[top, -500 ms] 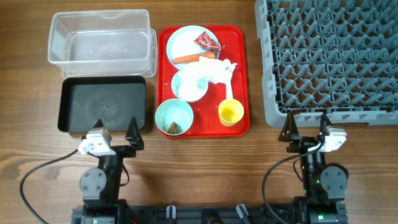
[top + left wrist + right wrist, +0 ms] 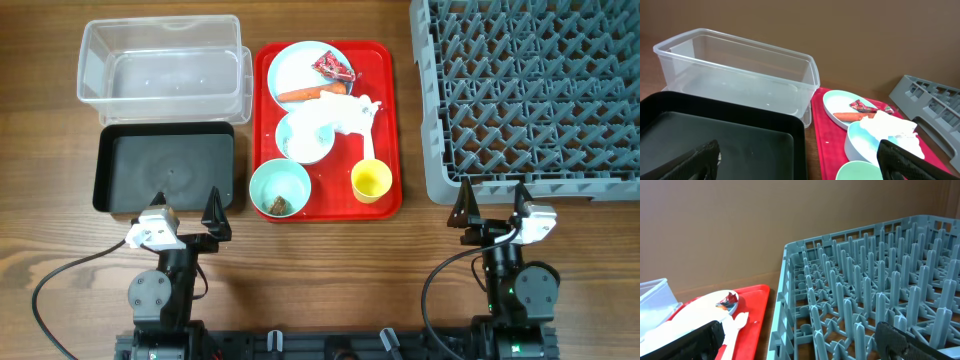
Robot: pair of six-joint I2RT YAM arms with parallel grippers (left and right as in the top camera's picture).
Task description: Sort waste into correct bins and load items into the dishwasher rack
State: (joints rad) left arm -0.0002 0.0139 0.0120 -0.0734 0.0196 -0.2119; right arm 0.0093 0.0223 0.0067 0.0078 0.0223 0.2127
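Jaws spread wide and empty on both left gripper [image 2: 185, 207] and right gripper [image 2: 491, 204], short of the red tray [image 2: 385, 68].

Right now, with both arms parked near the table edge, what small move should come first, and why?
Probably swing the left pincer forward over the red tray toward the crumpled napkin. It and the right pincer stand open and empty, the clear tub and black tray look empty, and the napkin partly covers the light-blue bowl.
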